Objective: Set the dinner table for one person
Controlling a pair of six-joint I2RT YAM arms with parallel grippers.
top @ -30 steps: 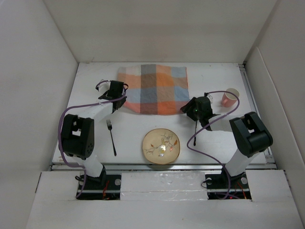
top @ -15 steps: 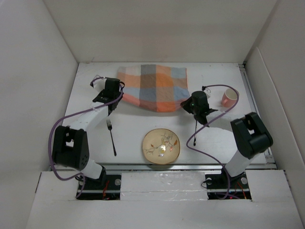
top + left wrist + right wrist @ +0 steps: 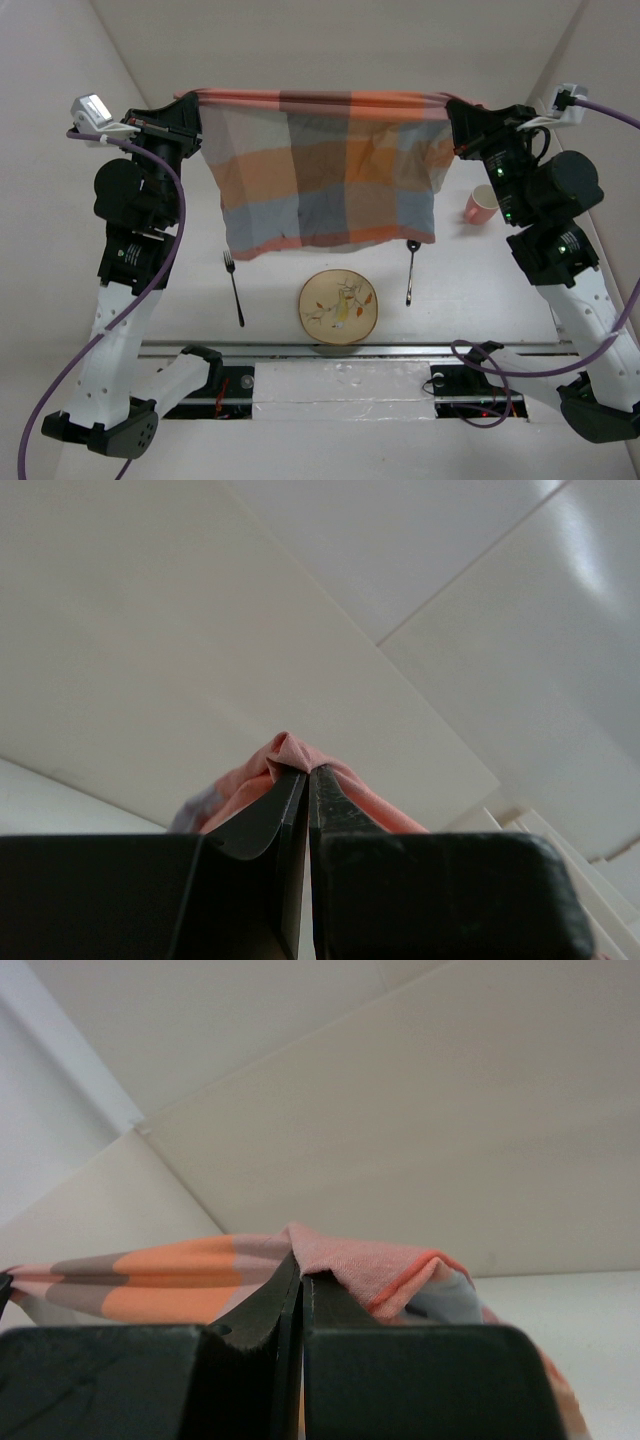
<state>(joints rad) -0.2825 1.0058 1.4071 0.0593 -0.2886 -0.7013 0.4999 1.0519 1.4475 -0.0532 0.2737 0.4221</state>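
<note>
The orange, blue and grey checked placemat [image 3: 325,170] hangs stretched in the air above the white dinner table [image 3: 465,285], held by its two top corners. My left gripper [image 3: 192,100] is shut on the left corner; in the left wrist view pink cloth [image 3: 285,752] bunches at its tips [image 3: 305,771]. My right gripper [image 3: 455,108] is shut on the right corner, and the cloth [image 3: 370,1260] folds over its tips [image 3: 300,1266] in the right wrist view. The cloth's lower edge hangs free and hides the back of the table.
On the table lie a fork [image 3: 235,290] at left, a patterned plate [image 3: 339,307] in the middle near the front rail, and a spoon [image 3: 410,272] to its right. A pink cup [image 3: 482,204] stands at the right. White walls enclose the table.
Both arms have risen from the table, lifting the placemat by its corners from flat on the table to hanging stretched between them. The right gripper shut on its corner.
</note>
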